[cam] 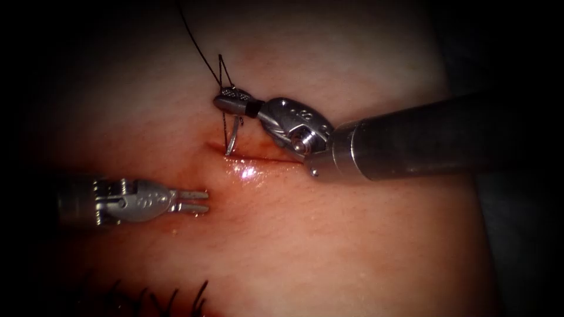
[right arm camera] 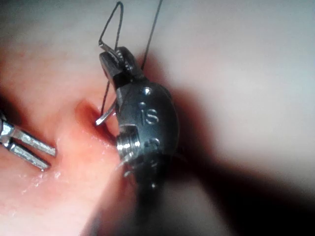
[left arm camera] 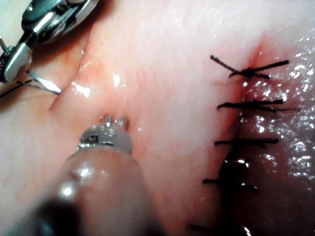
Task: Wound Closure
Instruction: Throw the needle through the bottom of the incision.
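2 tools are showing in the endoscope view over 1 piece of tissue [cam: 329, 246]. The right tool [cam: 226, 101] is coming in from the right, its jaws clamped on the needle [cam: 233, 134] near the needle's rear end, where the thread joins. The needle is hanging down from the jaws, its tip at the left end of the cut [cam: 258, 155]; whether the point is actually in the tissue is hard to make out. 1 strand of thread [cam: 197, 47] is running from the jaws toward the tissue's top edge and is being cut off by the frame. The left tool [cam: 197, 201] is lying on the left of the cut, below its left end, jaws slightly parted and holding nothing. A little red fluid [cam: 249, 172] is glistening just under the cut. Several dark thread ends [cam: 176, 296] are sticking up at the tissue's bottom edge, too dim to count.

From the left wrist view, the left tool [left arm camera: 116, 119] is showing 2 short jaw tips, slightly apart and empty, close over the tissue. The right tool [left arm camera: 15, 64] is gripping the needle [left arm camera: 44, 84] beside the cut. 4 finished stitches [left arm camera: 248, 104] are crossing a closed wound; a 5th is being cut off at the frame's edge.

From the right wrist view, the right tool [right arm camera: 112, 55] is closed on the needle [right arm camera: 106, 115], with the thread [right arm camera: 110, 22] looping above the jaws. The left tool [right arm camera: 42, 155] is showing 2 parted jaws, empty.
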`<state>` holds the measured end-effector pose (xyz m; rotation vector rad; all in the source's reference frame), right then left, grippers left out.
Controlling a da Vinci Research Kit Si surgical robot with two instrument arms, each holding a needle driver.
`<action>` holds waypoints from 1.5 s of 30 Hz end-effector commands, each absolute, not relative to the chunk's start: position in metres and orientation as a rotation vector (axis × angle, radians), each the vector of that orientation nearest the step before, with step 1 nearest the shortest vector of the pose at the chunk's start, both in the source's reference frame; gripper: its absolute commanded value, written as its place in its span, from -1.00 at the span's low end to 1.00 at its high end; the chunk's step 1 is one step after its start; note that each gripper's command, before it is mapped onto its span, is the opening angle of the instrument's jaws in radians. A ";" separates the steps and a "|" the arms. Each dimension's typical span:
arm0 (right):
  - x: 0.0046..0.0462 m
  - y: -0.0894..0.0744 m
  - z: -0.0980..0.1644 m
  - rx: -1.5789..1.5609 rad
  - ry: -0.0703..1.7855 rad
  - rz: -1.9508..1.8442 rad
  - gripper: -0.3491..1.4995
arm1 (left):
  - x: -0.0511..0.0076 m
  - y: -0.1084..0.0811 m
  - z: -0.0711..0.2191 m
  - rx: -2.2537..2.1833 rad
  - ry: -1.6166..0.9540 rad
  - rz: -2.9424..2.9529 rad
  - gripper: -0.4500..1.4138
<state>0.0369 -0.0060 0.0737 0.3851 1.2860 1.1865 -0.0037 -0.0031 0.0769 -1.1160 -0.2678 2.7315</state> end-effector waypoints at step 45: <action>0.0400 -0.010 0.072 0.944 1.216 1.527 -1.00 | -0.0041 -0.002 0.079 -1.112 -0.276 2.723 -0.59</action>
